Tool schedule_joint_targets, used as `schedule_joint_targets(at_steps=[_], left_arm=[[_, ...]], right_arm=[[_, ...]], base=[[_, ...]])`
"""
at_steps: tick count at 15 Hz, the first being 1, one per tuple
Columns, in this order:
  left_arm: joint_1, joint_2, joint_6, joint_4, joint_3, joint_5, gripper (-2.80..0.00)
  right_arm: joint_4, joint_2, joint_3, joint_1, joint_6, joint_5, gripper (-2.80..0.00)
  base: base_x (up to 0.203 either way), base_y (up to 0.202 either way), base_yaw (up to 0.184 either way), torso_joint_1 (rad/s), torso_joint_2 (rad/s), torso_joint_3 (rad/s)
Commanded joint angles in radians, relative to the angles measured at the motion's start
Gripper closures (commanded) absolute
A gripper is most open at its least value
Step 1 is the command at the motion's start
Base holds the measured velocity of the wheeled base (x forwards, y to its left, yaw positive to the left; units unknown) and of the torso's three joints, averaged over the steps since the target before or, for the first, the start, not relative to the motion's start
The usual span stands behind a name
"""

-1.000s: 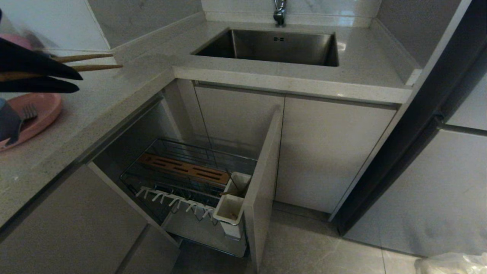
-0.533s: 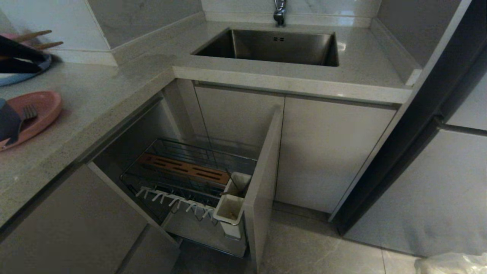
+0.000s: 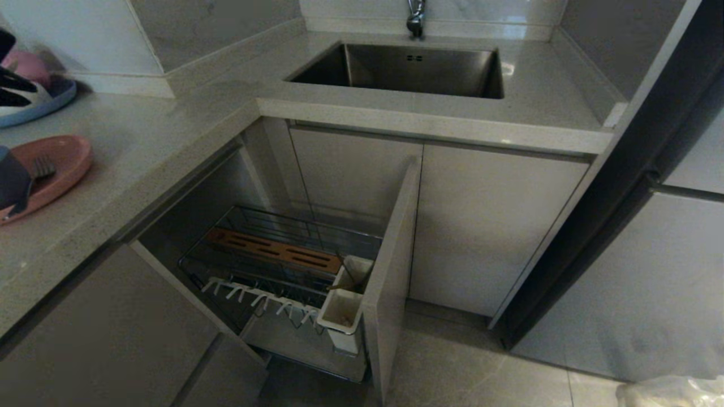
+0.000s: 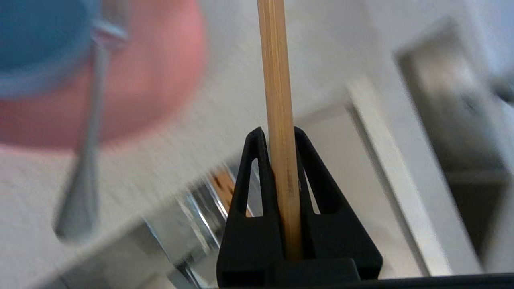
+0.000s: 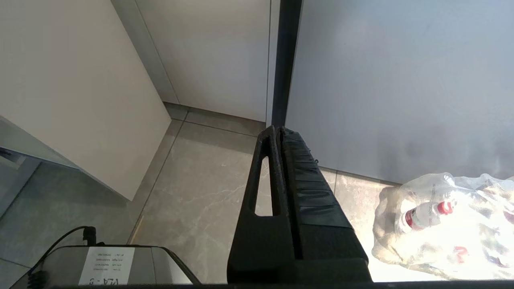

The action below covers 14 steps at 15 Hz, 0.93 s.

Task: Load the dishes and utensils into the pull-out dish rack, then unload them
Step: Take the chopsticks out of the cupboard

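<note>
Head view: left hand shows only as dark finger tips at the far left edge, above the tabletop; right hand is out of this view
Left hand: seen from the left wrist view, its two black fingers are clamped on the chopsticks; the sticks stand straight out past the fingertips
Right hand: in the right wrist view, fingers pressed together with nothing between them; it hangs over the tiled floor, near a clear plastic bag
Plate: the pink plate lies on the tabletop at the left
Bowl: a blue-grey bowl sits on the plate, cut off by the picture's edge
Spoon: a grey metal utensil rests on the plate, leaning by the bowl; its head looks pronged in the head view; blurred in the wrist view
Other dishes: a light blue plate further back carries a small pink bowl
Dish rack: the wire dish rack is pulled out below the tabletop; its wooden strip holds no dishes; white cups stand beside the front panel; white pegs line the near side
Sink: a steel sink sits at the back
</note>
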State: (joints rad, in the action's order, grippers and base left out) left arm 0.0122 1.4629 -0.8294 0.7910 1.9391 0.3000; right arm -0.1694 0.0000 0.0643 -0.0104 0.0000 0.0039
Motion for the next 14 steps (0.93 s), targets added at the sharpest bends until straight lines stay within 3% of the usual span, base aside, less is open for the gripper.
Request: schedule_joint_targets(at_steps=[1,5,9,14], left_arm=[[0.033,0.059,-0.004,-0.002,0.0,0.035,0.0],[0.058,0.133,-0.004,-0.014,-0.001,0.14,0.0],[0.105,0.214,-0.004,-0.084,-0.001,0.171,0.0],[0.109,0.254,-0.007,-0.091,0.0,0.212,0.0]], right_arm=[[-0.001,0.0,0.0,0.0,-0.002,0.001,0.0],[-0.001,0.0,0.0,0.001,-0.001,0.001,0.0],[-0.001,0.0,0.0,0.001,-0.001,0.001,0.0],[-0.001,0.0,0.0,0.0,0.0,0.001,0.0]], base=[[0.0,0.0,0.0,0.0,0.0,0.0],[0.0,0.0,0.0,0.0,0.0,0.0],[0.0,0.0,0.0,0.0,0.0,0.0],[0.0,0.0,0.0,0.0,0.0,0.0]])
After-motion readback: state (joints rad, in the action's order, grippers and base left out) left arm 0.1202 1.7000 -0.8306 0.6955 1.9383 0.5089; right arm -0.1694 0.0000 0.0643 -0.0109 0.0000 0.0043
